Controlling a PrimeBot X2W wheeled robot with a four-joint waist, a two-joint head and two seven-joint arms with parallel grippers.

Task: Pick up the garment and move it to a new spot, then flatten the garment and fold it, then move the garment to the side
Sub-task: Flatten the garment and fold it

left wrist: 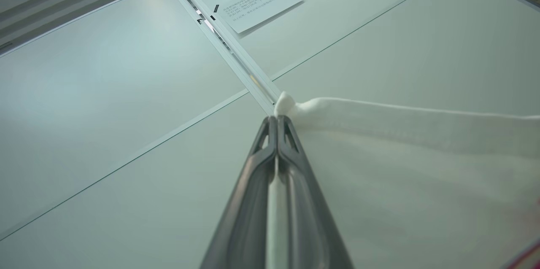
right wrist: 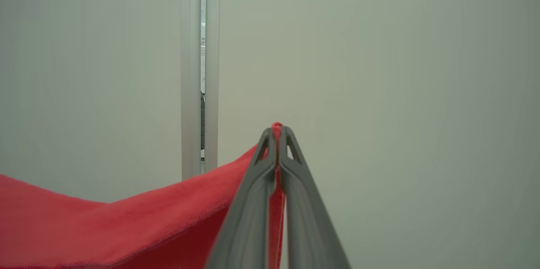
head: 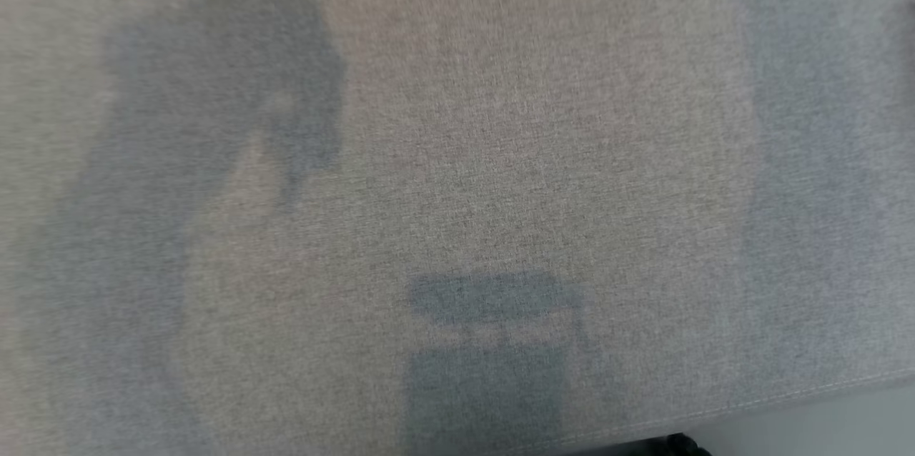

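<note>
Pinching the garment [left wrist: 400, 121], left fingers [left wrist: 253, 193] hold white cloth, right fingers [right wrist: 303, 201] red; grey woven surface [head: 500, 156] below; pale panels [left wrist: 105, 71] beyond.

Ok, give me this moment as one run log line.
left gripper: shut on white garment edge | right gripper: shut on red garment edge | head view: grey fabric surface, shadowed

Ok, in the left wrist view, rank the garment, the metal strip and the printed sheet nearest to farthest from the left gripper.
1. garment: pinched in the left gripper, trailing right.
2. metal strip: starts just beyond the tips.
3. printed sheet: farther up, beside the strip.
</note>
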